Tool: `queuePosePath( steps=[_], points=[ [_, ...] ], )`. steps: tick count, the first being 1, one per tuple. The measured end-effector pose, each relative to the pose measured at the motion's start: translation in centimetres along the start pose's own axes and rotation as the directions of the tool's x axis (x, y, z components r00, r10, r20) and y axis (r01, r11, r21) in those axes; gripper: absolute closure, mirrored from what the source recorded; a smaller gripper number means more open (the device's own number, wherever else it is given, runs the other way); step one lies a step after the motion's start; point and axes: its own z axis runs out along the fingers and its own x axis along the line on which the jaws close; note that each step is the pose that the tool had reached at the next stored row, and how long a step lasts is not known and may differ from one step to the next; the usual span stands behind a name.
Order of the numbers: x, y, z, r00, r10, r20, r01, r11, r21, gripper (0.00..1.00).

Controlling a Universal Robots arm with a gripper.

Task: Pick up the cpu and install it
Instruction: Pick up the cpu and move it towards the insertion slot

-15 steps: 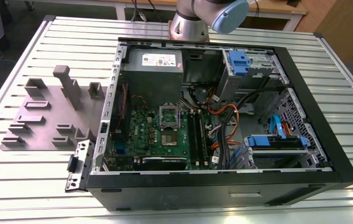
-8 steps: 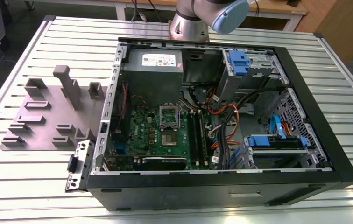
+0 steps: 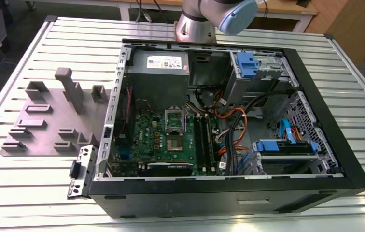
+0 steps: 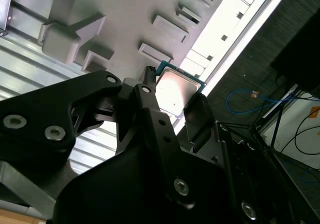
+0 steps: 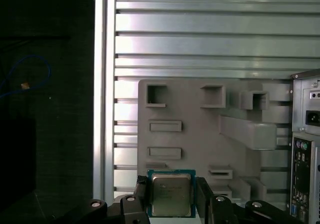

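Note:
The cpu, a thin square chip with a pale silver top and a green rim, sits between the black fingers of my gripper. The gripper is shut on it by two opposite edges. In the second wrist view the cpu shines between the same fingers, held above the table. In both wrist views the grey fixture plate lies well below it. The exterior view shows the green motherboard inside the open computer case, with its silver socket frame near the board's middle.
The grey fixture plate with upright blocks lies on the slatted aluminium table, at the exterior view's left of the case. The arm's base stands behind the case. Cables, blue drive brackets and a power supply fill the case.

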Motion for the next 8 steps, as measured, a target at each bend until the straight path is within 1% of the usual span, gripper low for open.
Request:
queuePosePath(
  steps=[8],
  points=[
    [-0.20,0.00,-0.01,1.0000,0.000,-0.0001,0.000,1.0000,0.0001,0.53]
  ],
)
